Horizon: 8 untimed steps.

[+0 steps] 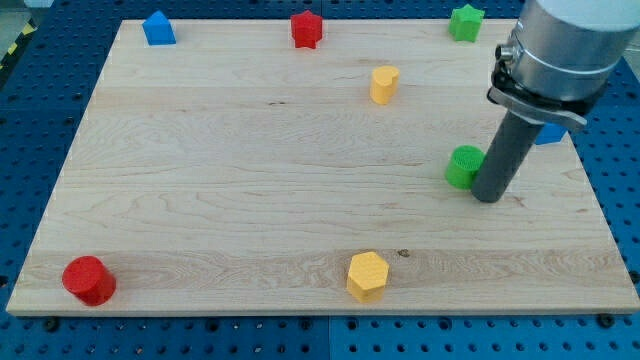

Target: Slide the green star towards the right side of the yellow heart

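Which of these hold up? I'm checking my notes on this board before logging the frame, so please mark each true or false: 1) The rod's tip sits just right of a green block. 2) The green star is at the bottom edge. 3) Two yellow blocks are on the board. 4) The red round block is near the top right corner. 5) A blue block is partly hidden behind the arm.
1) True: my tip is right beside the green block, on its right side.
2) False: the green star is at the view's top, right of centre.
3) True: the yellow heart and a yellow hexagon.
4) False: the red round block is at the bottom left.
5) True: a blue block shows behind the arm.
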Motion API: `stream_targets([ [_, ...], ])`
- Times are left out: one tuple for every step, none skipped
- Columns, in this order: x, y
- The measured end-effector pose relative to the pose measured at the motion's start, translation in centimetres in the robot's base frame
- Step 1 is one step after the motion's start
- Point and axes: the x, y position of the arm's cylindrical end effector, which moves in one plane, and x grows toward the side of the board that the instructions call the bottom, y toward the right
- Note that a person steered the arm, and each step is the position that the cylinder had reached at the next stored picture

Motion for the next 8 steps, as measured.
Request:
stream_targets([
  [-0.8,0.0],
  [-0.8,0.0],
  [-0.8,0.0],
  [-1.2,1.1],
  [-2.7,2.0],
  [-5.9,2.3],
  [-11.4,2.3],
  [-16.0,2.1],
])
